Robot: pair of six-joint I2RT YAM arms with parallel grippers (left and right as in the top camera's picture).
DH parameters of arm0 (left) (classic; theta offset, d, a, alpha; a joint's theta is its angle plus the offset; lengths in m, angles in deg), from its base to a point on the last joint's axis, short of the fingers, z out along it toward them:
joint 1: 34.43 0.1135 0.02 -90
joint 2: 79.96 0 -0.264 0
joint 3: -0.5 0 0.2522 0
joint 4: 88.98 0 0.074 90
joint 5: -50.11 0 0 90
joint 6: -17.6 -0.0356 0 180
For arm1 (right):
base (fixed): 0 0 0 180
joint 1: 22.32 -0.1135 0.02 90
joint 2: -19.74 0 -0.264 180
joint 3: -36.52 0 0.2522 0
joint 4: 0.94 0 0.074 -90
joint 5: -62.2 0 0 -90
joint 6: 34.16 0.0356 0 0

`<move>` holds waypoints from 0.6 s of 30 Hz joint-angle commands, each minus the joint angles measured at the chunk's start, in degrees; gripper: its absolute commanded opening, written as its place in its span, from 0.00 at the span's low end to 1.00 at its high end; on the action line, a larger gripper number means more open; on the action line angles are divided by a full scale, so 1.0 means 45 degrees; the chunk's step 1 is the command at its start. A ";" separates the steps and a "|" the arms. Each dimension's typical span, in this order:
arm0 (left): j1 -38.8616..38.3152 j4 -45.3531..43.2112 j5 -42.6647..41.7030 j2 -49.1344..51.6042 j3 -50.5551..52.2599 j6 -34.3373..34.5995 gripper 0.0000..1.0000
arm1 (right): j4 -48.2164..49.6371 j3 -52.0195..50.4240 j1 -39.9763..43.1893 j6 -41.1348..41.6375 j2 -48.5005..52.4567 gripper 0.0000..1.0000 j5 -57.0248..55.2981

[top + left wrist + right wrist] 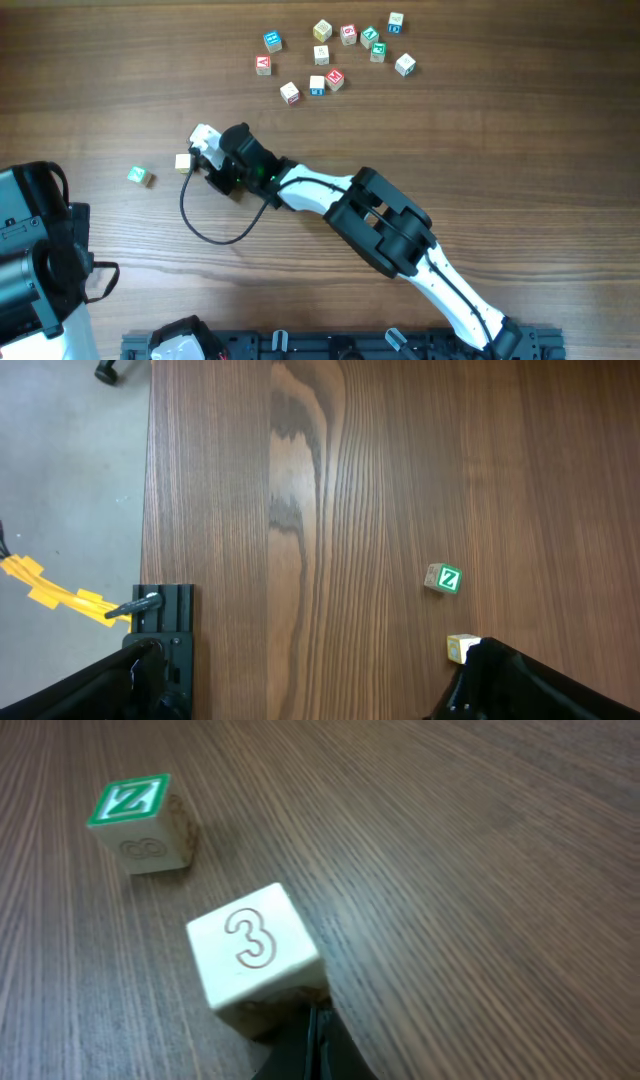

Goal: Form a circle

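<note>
Green-faced letter cube (135,820), pale 3 cube (258,958) beside closed right gripper (318,1025)

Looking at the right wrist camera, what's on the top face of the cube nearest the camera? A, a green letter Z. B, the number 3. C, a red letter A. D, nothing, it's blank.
B: the near cube has an outlined 3 on its pale top face, while the green Z is on the farther cube.
</note>
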 commanded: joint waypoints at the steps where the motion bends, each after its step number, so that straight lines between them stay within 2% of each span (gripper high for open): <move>1: 0.0058 0.0005 0.0073 -0.0010 -0.0005 0.0248 1.00 | -0.0957 -0.0024 0.0437 0.0189 0.0782 0.04 -0.0821; 9: 0.0058 0.0005 0.0073 -0.0010 -0.0005 0.0248 1.00 | -0.0855 -0.0024 0.0787 0.2079 0.0840 0.04 0.1292; 18: 0.0058 0.0005 0.0073 -0.0010 -0.0005 0.0248 1.00 | -0.0034 -0.0024 0.0743 0.3478 0.0908 0.04 0.1292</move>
